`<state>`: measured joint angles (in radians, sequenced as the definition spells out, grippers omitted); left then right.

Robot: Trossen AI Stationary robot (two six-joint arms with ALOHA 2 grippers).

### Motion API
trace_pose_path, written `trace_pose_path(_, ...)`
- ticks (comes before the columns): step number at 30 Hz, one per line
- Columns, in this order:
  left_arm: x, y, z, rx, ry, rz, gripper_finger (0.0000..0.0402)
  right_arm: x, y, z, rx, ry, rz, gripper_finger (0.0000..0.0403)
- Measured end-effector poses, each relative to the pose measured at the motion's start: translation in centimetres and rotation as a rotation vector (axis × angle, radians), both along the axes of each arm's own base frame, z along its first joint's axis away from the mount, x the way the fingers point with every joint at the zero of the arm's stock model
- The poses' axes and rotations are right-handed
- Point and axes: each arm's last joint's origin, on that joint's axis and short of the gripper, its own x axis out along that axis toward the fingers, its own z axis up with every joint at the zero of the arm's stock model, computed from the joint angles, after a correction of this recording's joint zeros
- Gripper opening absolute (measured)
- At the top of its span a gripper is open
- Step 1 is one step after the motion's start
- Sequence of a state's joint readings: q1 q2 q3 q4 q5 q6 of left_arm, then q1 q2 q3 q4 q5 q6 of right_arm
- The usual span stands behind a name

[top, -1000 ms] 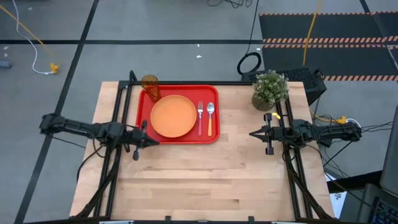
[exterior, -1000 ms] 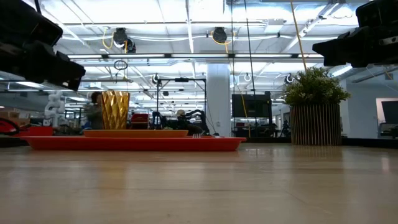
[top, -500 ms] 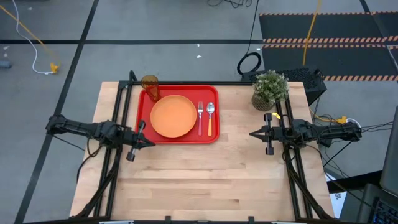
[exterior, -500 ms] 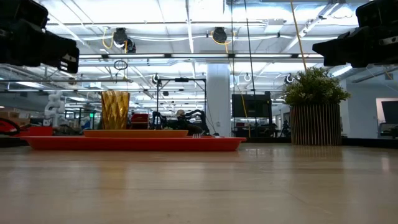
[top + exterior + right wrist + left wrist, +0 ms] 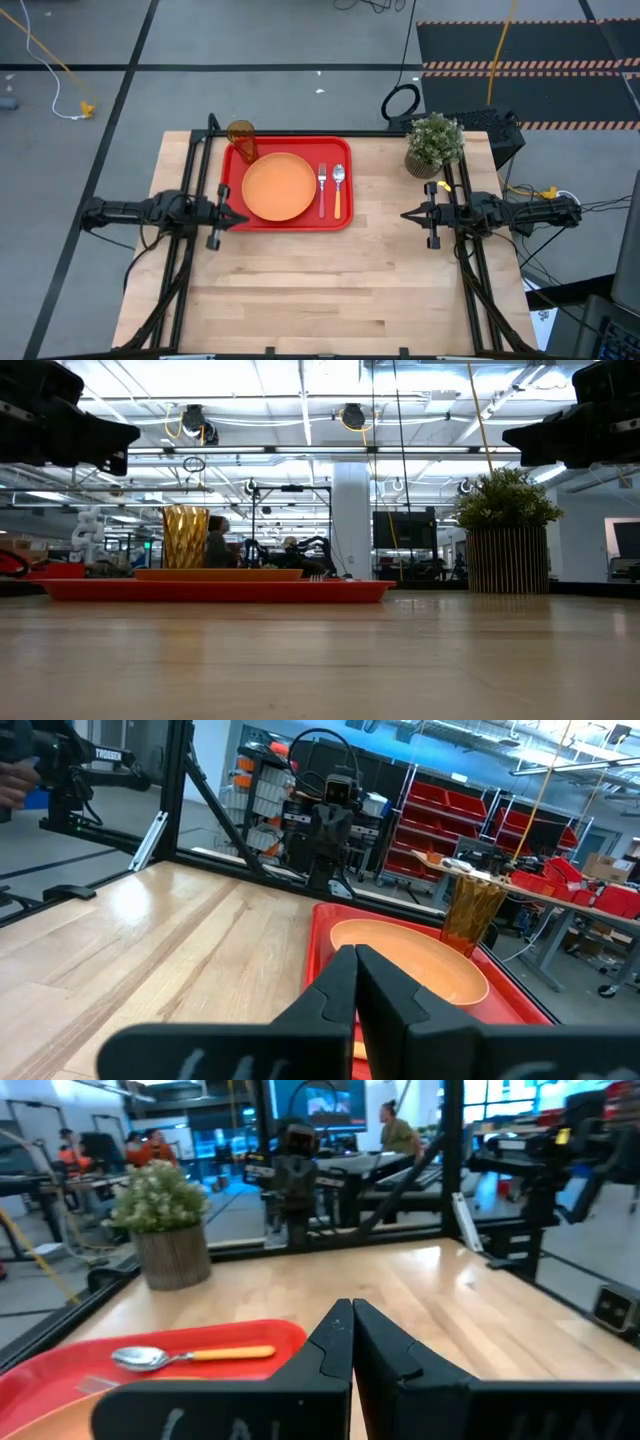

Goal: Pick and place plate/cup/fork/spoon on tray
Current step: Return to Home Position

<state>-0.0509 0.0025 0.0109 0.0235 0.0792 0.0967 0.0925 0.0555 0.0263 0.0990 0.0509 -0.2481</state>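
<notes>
All four pieces sit on the tray (image 5: 290, 226), which lies by the surface's (image 5: 330, 290) far edge, left of centre. The cup (image 5: 243, 140) is at its far left corner and the plate (image 5: 277, 187) on its left half. The fork (image 5: 322, 185) and spoon (image 5: 339, 190) lie side by side right of the plate, long axes running far to near, handles nearward. The left gripper (image 5: 236, 219) is the nearer one, at the tray's near left corner and pointing across it; the right gripper (image 5: 407, 214) is well apart, by the surface's right edge near the potted plant (image 5: 434, 142). Each wrist view shows its gripper's fingers pressed together, holding nothing. Only the low view shows both hanging well above the surface, so I judge the left arm can pull back leftward without catching the rim
</notes>
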Motion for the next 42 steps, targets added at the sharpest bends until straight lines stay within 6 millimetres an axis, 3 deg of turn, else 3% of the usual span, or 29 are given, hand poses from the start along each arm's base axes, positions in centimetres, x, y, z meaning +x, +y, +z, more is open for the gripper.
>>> trace_pose_path(14,0.06,0.38,-0.06,0.086,-0.002,0.042,0.0004,0.00,0.00,-0.02,0.000,0.002,0.000,0.0000)
trace_pose_path(42,0.06,0.38,-0.02,0.055,-0.003,0.041,0.0006,0.00,0.00,-0.01,0.000,0.002,0.000,0.0000)
